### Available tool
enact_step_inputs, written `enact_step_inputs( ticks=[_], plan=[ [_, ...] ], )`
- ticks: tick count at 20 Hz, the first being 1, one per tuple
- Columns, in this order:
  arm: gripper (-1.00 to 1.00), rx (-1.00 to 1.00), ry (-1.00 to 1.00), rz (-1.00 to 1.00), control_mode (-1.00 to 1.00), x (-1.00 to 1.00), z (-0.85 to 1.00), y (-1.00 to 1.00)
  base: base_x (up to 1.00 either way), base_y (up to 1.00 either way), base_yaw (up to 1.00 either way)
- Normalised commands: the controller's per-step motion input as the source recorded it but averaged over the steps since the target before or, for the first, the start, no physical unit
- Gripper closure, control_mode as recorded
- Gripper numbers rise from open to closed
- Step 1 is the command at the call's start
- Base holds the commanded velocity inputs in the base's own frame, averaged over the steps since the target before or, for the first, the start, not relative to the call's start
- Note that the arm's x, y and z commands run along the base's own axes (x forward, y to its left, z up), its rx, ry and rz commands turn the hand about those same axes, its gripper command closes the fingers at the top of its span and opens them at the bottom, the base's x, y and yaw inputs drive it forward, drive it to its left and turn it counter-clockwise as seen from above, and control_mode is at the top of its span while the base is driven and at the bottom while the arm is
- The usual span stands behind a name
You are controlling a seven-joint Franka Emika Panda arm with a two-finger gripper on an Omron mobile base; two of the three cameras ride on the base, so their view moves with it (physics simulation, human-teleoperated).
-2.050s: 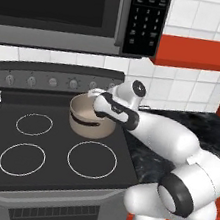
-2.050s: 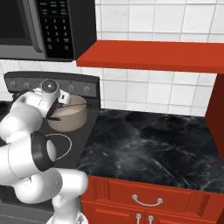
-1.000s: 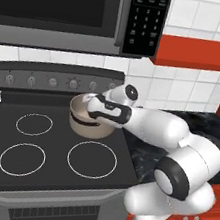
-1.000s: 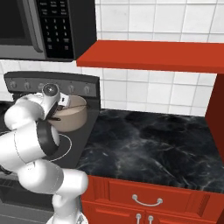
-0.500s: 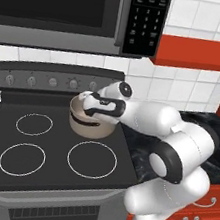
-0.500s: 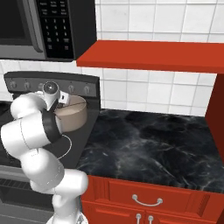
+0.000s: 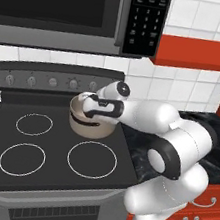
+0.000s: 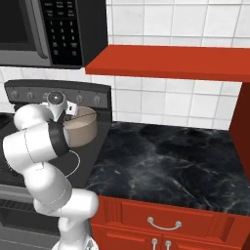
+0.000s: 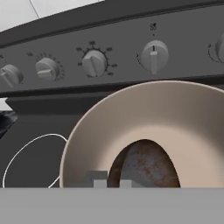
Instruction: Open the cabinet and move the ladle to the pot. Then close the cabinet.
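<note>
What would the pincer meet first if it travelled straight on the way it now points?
Most likely the inside of the pot: the shut pincer aims into its bowl, though depth is unclear.

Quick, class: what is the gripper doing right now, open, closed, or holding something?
Gripper: closed, over the pot; whether it holds anything cannot be told.

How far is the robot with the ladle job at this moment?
Done: cannot be judged, since no cabinet door is visible. In hand: the shut gripper hangs at the rim of the pot on the stove; the hand view looks into the pot and shows the ladle's bowl in front of the fingers. Left: whether the ladle is delivered is unconfirmed, as is closing the cabinet.
</note>
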Motion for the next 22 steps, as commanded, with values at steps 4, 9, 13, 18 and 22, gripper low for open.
enact_step_inputs(
  ticks=[4,9,13,18,22],
  plan=[
    [1.00,-0.04,0.00,0.00,-1.00,0.00,-0.02,0.00,0.00,0.00,0.00],
    [-1.00,-0.01,0.00,0.00,-1.00,0.00,-0.03,0.00,0.00,0.00,0.00],
    [-1.00,0.00,0.00,0.00,-1.00,0.00,0.00,0.00,0.00,0.00,0.00],
    [-1.00,0.00,0.00,0.00,-1.00,0.00,0.00,0.00,0.00,0.00,0.00],
    [-1.00,0.00,-0.02,0.00,-1.00,-0.12,0.07,0.00,0.00,0.00,0.00]
  ],
)
